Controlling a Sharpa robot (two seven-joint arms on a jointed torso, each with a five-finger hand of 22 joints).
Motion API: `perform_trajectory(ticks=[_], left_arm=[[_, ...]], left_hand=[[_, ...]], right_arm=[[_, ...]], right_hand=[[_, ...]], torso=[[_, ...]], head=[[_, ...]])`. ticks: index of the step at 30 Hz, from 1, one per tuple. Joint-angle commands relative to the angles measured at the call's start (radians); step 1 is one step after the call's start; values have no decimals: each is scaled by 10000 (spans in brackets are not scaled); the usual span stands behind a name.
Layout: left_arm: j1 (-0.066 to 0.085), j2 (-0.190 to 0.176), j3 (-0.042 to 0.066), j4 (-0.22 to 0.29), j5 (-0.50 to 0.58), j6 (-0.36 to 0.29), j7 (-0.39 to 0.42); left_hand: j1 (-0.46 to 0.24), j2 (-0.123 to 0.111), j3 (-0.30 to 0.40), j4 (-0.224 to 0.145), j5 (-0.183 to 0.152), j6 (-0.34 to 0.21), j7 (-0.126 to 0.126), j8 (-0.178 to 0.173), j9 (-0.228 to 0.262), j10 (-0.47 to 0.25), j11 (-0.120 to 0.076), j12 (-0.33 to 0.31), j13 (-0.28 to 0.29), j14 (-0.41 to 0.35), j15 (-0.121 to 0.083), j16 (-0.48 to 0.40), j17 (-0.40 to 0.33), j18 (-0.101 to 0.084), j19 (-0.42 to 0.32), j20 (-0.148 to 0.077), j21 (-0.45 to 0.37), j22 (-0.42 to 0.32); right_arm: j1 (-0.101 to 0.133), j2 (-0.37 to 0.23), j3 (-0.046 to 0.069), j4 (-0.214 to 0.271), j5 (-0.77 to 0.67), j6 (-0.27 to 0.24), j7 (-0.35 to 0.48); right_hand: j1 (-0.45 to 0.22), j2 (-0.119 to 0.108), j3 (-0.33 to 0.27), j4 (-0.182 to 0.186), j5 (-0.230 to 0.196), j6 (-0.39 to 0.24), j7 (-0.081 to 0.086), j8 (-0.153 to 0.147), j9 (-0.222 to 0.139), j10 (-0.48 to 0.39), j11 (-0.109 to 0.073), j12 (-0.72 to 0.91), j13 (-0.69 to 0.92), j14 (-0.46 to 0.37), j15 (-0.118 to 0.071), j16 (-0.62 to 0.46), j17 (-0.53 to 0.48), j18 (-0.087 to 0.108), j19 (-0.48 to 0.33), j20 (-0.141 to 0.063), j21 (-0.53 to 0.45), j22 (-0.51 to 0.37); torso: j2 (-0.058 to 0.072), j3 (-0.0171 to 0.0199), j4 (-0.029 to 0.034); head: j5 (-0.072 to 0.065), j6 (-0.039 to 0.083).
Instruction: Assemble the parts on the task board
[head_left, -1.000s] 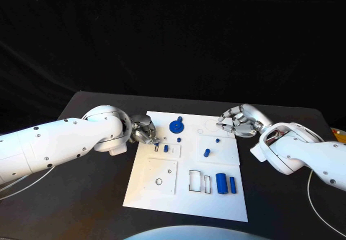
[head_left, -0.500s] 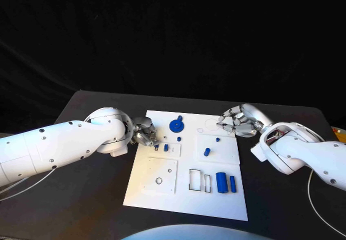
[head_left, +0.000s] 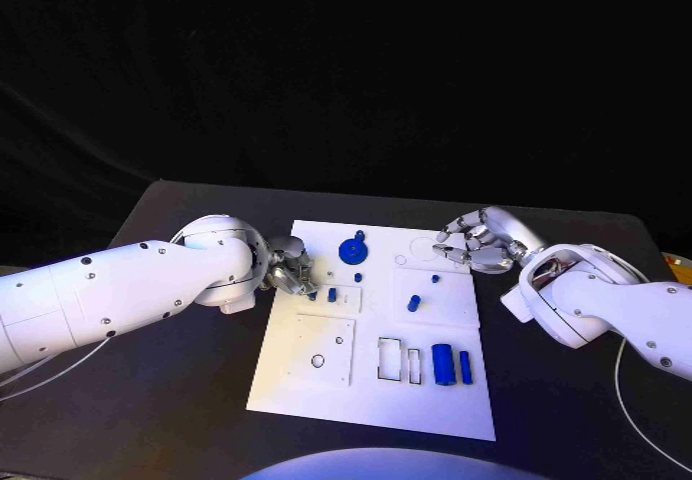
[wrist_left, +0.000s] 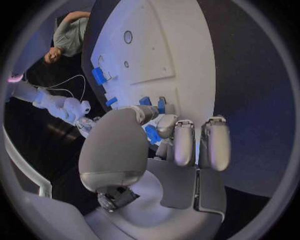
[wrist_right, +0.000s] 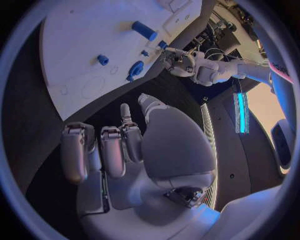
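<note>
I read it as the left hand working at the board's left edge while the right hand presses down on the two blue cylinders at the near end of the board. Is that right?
Not quite. In the head view the right hand is at the task board's far right corner, well away from the two blue cylinders, which lie untouched at the near end. The left hand is indeed at the board's left edge.

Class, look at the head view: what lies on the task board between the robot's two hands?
Between the left hand and right hand, the head view shows a round blue part on the task board.

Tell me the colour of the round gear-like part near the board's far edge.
Blue; the gear-like part shows best in the head view.
</note>
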Motion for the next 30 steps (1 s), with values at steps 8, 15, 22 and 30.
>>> perform_trajectory(ticks=[8,15,22,30], left_arm=[[-44,9,-22,37,-76,521,-204],[-51,5,-22,48,-78,528,-200],[-54,33,-23,37,-75,453,-173],[-55,112,-23,2,121,424,-142]], left_hand=[[78,-48,1301,-1151,54,161,-169,83,1095,80,-38,-6,-22,433,-90,-15,279,-23,62,-21,48,467],[-6,-141,1553,-1231,57,177,-182,177,1169,90,-49,-26,-42,434,-100,-18,276,-20,53,-31,46,464],[-33,-163,1619,-1249,52,178,-184,200,1190,90,-51,-38,-58,434,-102,-19,275,-21,53,-33,46,465],[-296,-271,1735,-1173,10,268,-224,329,1285,137,-74,-30,-52,437,-112,-18,276,-22,53,-37,48,477]], right_arm=[[-9,-4,1,5,-170,109,70],[-10,-7,1,2,-171,105,73],[-16,1,1,-5,-172,97,80],[-41,16,1,-18,-172,99,87]], right_hand=[[-17,121,17,20,29,-57,-8,53,8,-29,-1,-23,1057,724,-57,-39,1330,61,265,-53,-36,1755],[-17,121,17,20,29,-57,-8,53,8,-29,-1,-23,1057,724,-57,-39,1330,61,265,-53,-36,1755],[-17,121,17,20,29,-57,-8,53,8,-29,-1,-23,1057,724,-57,-39,1330,61,265,-53,-36,1755],[-56,135,17,25,56,-65,-9,65,16,-37,-1,-35,1045,721,-57,-47,1314,66,256,-54,-59,1743]], torso=[[0,-2,4],[5,-3,2],[7,0,7],[3,2,3]], head=[[-4,5],[-5,-10],[-9,-13],[0,-41]])
